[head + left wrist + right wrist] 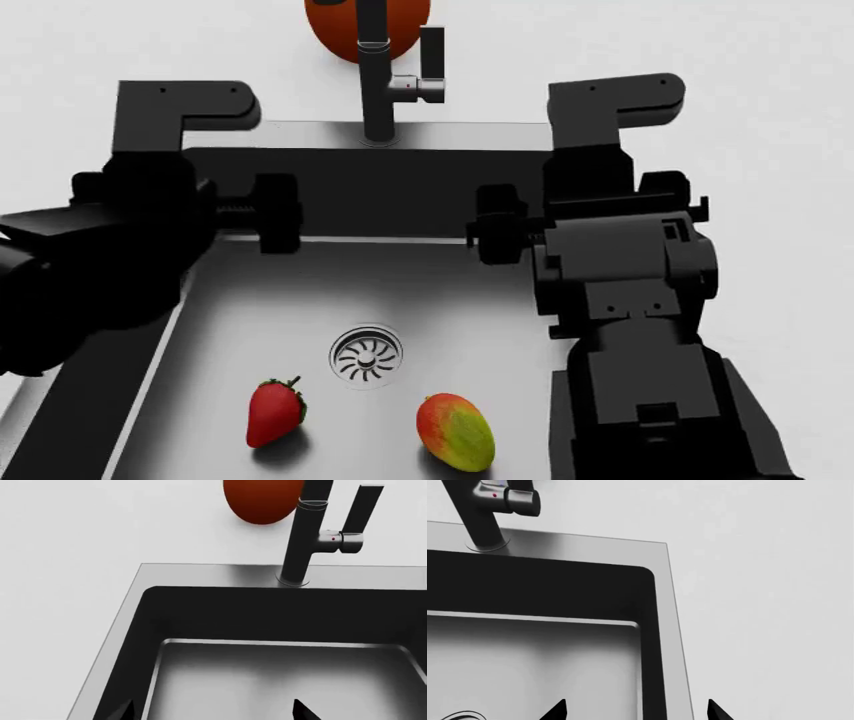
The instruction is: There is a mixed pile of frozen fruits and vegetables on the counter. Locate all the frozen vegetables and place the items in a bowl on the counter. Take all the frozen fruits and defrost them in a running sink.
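Observation:
In the head view a red strawberry (276, 412) and a red-yellow-green mango (455, 431) lie on the floor of the steel sink (441, 320), on either side of the round drain (367, 355). My left gripper (213, 715) hangs open over the sink's left wall with nothing between its fingertips. My right gripper (635, 712) is open too and empty, straddling the sink's right rim (674, 630). Both arms, left (134, 250) and right (627, 290), hover above the basin. The vegetables are out of view.
A tall dark faucet (374, 70) with a side handle (427, 85) stands at the sink's back rim, also in the left wrist view (300, 540). Behind it sits a round orange-brown shape (334, 25), cut off by the frame; I cannot tell what it is. White counter (747, 60) surrounds the sink.

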{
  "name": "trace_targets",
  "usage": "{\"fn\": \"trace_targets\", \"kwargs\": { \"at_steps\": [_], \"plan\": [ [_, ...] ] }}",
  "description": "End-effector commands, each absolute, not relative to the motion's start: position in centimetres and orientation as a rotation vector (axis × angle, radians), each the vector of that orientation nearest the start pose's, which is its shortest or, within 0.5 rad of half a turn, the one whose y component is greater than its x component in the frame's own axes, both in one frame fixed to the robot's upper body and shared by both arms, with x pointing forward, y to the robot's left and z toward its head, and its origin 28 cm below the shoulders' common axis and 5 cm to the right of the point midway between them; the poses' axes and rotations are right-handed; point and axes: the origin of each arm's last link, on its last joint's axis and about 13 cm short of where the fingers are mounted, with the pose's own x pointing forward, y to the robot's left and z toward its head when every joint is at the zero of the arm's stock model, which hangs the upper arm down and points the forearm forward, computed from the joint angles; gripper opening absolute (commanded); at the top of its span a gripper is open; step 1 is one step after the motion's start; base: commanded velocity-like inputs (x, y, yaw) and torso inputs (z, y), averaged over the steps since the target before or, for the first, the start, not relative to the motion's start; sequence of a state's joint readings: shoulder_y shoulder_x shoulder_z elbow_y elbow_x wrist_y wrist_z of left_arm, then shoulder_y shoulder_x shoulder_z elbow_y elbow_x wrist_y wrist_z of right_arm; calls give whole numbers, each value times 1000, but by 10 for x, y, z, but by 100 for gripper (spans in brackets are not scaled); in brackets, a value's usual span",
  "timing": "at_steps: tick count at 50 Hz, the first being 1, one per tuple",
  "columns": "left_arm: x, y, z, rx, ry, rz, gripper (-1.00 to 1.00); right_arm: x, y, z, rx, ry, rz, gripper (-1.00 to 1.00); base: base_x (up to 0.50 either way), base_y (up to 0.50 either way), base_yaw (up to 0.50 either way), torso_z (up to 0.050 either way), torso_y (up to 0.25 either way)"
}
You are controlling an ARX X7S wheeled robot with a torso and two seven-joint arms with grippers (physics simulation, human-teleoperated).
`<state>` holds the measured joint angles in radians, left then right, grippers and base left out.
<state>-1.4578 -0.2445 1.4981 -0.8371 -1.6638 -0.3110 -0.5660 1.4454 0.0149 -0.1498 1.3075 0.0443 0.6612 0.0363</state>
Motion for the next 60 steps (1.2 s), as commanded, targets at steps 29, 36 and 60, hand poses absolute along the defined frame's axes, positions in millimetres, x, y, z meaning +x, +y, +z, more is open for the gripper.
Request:
{"fn": "trace_targets", "kwargs": {
  "at_steps": [29, 36, 60],
  "plan": [
    [397, 173, 206, 5, 352, 54, 100, 422, -105, 206, -64, 475, 9, 100, 0, -184, 0, 0, 0],
    [393, 175, 204, -10, 350, 58, 100, 422, -102, 209, -77, 470, 19, 100, 0, -500, 0, 0, 0],
    [394, 177, 210, -22, 339, 53, 100, 423, -98, 234, -78, 414, 22, 100, -287, -87, 0, 0, 0]
  ]
}}
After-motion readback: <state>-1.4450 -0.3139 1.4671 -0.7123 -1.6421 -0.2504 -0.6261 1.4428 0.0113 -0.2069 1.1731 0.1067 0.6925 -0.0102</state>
